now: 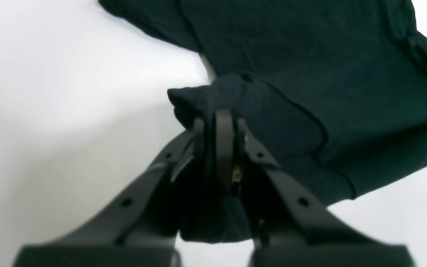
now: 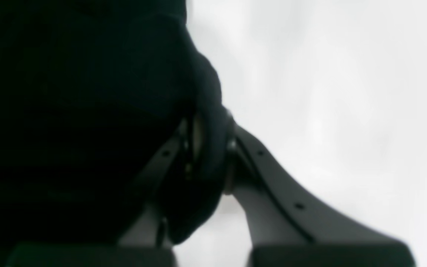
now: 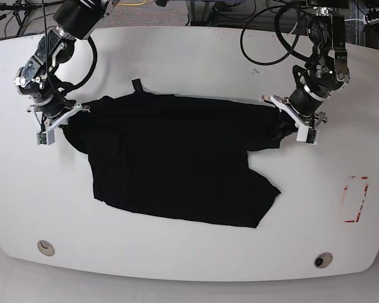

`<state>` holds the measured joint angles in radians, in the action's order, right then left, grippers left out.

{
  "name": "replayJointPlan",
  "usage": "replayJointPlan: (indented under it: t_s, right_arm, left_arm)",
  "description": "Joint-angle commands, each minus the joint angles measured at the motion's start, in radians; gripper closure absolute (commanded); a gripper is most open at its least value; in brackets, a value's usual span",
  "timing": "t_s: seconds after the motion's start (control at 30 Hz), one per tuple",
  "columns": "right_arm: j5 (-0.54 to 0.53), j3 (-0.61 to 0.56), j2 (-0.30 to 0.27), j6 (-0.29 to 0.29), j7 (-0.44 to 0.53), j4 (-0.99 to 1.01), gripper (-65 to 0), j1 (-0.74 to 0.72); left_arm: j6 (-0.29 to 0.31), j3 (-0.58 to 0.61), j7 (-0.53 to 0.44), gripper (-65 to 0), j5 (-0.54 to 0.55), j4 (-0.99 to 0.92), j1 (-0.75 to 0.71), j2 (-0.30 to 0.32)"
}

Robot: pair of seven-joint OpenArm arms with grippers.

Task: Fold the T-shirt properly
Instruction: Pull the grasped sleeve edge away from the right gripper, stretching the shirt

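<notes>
The black T-shirt lies spread and wrinkled across the middle of the white table, stretched between both arms. My left gripper, on the right of the base view, is shut on the shirt's right edge. In the left wrist view its fingers pinch a bunched fold of the T-shirt. My right gripper, on the left of the base view, is shut on the shirt's left corner. Dark cloth of the T-shirt fills the left half of the right wrist view and wraps the right gripper.
A red marked rectangle is on the table at the right. Two round holes sit near the front edge. Black cables loop over the table's back right. A small black tab pokes out behind the shirt.
</notes>
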<state>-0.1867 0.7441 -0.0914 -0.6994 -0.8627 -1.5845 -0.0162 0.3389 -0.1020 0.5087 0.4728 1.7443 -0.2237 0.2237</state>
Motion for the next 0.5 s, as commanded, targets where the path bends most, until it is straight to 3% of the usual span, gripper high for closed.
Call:
replayJointPlan:
  t_s: [0.0, 0.23, 0.47]
  right_arm:
    - [-0.002, 0.002, -0.014, 0.001, 0.019, -0.038, 0.0, -0.014]
    - [-0.001, 0.003, -0.010, 0.001, 0.000, -0.055, 0.0, -0.010]
    - [0.000, 0.001, -0.006, 0.001, -0.007, -0.074, 0.0, -0.007]
  left_arm:
    - [-0.008, -0.017, -0.028, 0.0, 0.022, 0.027, 0.023, 0.035]
    - [-0.004, -0.058, -0.011, 0.0, 0.080, 0.005, 0.088, 0.084]
    - [-0.004, -0.091, 0.034, 0.0, 0.108, -0.011, 0.143, 0.087]
